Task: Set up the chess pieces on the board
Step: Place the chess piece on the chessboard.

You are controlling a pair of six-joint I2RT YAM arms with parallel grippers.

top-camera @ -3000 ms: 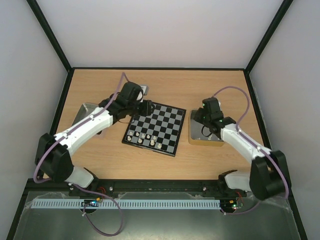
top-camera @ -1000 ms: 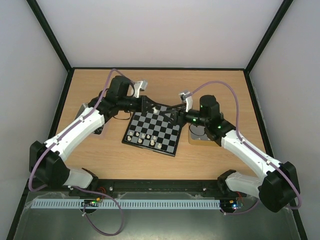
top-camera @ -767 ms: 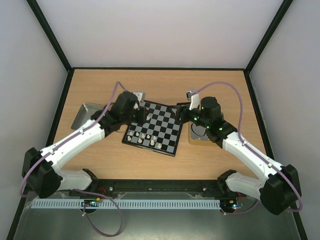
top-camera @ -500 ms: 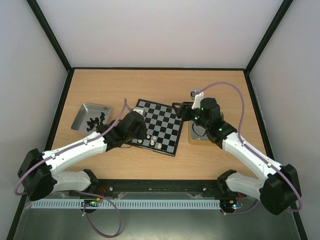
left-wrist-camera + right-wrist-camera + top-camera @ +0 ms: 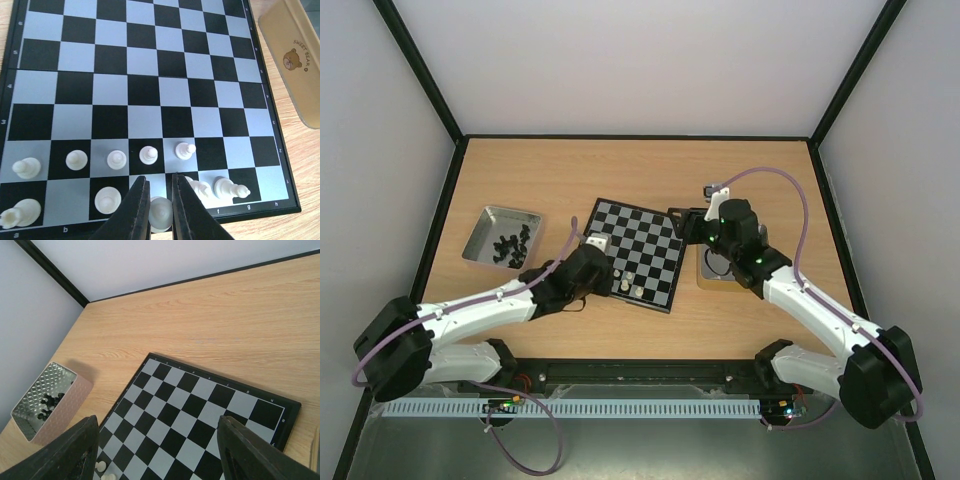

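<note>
Left wrist view: the cream-white chess piece point(image 5: 160, 215) sits pinched in our left gripper point(image 5: 159, 184) at the near rank of the black-and-grey checked board point(image 5: 150, 75); we should centre it, release gently, lift straight. Our right gripper point(image 5: 157, 430) hangs wide, empty.

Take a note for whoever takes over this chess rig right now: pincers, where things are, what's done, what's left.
Left pincer: shut on a white piece at the near edge of the board.
Right pincer: open, empty, over the board's far right corner.
Done: white pieces partly fill the two near rows.
Black pieces: in the left tin, none seen on the board.
Left: the rest of white, all of black.
</note>
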